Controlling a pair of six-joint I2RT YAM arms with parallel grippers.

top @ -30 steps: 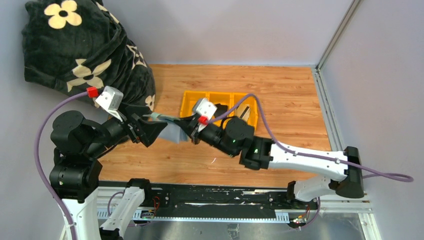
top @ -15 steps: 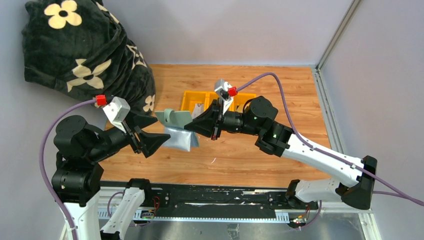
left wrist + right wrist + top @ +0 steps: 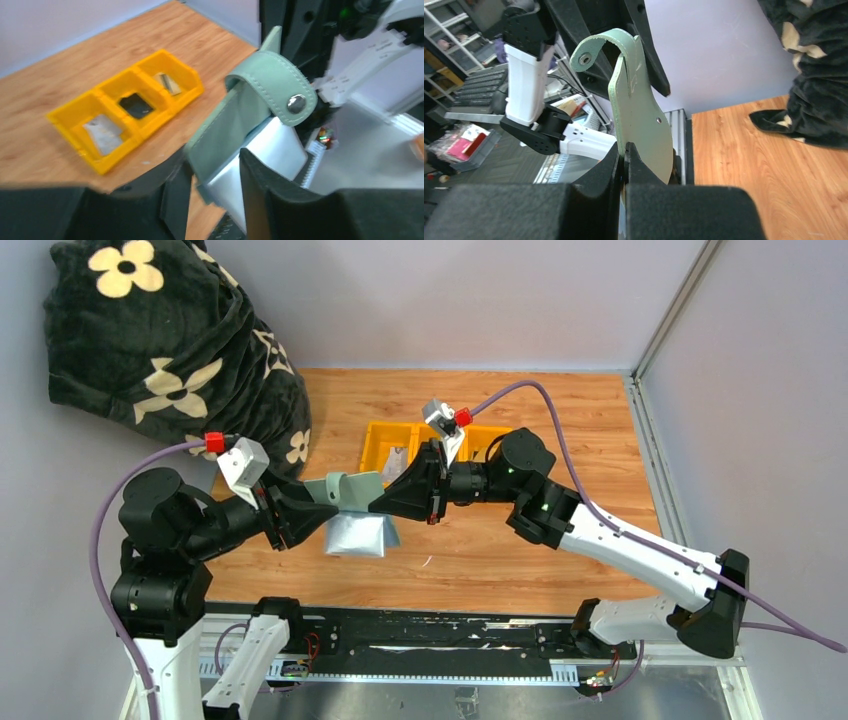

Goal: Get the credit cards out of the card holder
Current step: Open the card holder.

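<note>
Mid-frame, right gripper [image 3: 380, 504] clamps the sage-green leather folding card holder [image 3: 350, 490] aloft. Left gripper [image 3: 320, 510] has narrowed halfway around its other cover, likely to spread it open.

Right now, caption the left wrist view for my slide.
Sage card holder between the jaws of the left gripper, snap strap curled over, yellow tray behind.

The two arms meet over the middle of the table [image 3: 590, 430], the left gripper [image 3: 318, 510] and right gripper [image 3: 388, 500] either side of the raised card holder [image 3: 352, 490], barring that span. Behind them stands the yellow tray [image 3: 376, 435]; the flowered blanket [image 3: 170, 350] fills the far left corner. Bare wood lies open on the right side and along the near edge
</note>
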